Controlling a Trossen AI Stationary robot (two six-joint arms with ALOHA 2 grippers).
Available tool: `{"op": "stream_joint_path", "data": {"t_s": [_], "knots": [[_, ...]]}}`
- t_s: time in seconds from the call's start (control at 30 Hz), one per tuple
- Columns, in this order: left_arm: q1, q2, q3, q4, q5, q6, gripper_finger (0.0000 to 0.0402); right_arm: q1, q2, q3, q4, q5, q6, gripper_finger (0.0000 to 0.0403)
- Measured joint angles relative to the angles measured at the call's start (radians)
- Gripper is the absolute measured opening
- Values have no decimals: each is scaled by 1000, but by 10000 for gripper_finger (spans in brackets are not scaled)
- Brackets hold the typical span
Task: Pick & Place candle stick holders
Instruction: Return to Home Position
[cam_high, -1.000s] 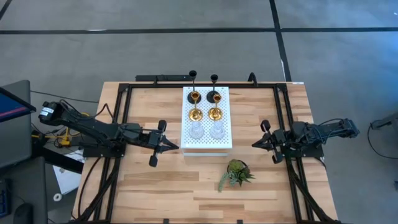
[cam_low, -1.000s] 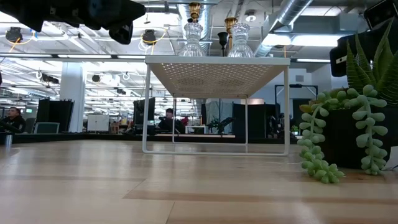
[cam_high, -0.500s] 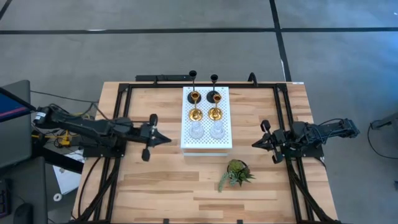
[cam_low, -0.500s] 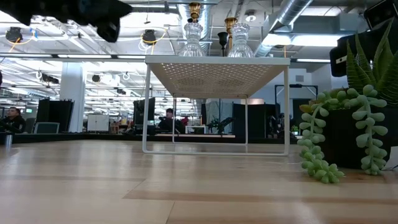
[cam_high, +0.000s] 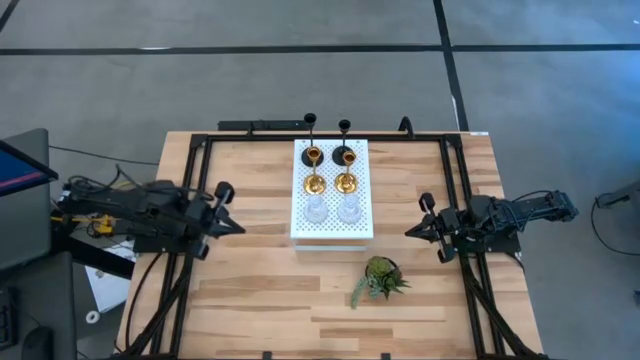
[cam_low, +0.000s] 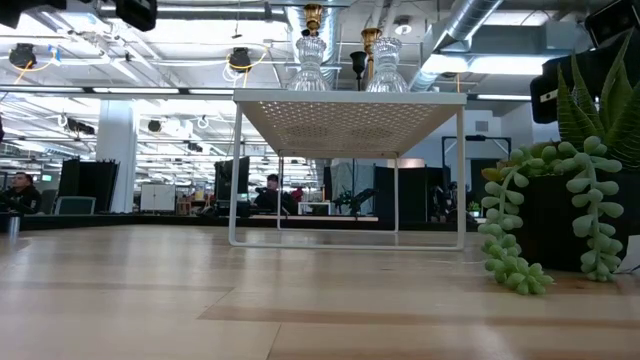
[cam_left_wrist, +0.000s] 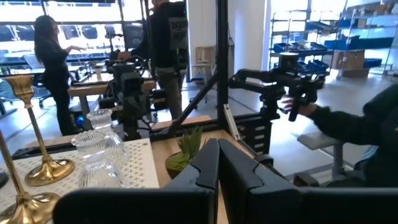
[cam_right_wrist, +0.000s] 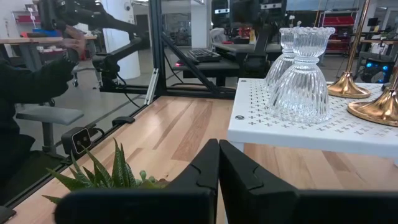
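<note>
All six candle stick holders (cam_high: 346, 183) stand on the white shelf (cam_high: 331, 228); left gripper (cam_high: 232, 226), empty with jaws pressed together, is well left of it and should pull straight back above stem height, while right gripper (cam_high: 415, 230), jaws also together, waits opposite.

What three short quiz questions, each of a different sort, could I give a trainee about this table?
1. True or false: all six candle stick holders stand on the white perforated shelf.
2. Which pair stands in the row nearest the small green plant? A) black B) gold C) clear glass
3. Short answer: which is nearer the plant, the left gripper or the right gripper?

Key: 1 true. 2 C. 3 the right gripper.
</note>
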Motion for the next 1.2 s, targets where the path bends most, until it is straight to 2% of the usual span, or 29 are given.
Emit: {"op": "stream_joint_path", "data": {"t_s": [0.33,0.47,0.67,0.9,1.03,1.2], "knots": [[0,-159,0,-54,-1,-15,6,0,0,0,0,0,0,0],[0,-237,0,-128,-4,-15,6,0,0,0,0,0,0,0],[0,-227,0,-201,1,-38,6,0,-1,0,0,0,0,0],[0,-234,-3,-195,8,-62,6,0,-1,0,0,0,0,0],[0,-234,-69,-136,8,-26,6,0,-1,0,0,0,0,0],[0,-234,-220,-45,8,-25,6,0,-1,0,0,0,-1,0]]}}
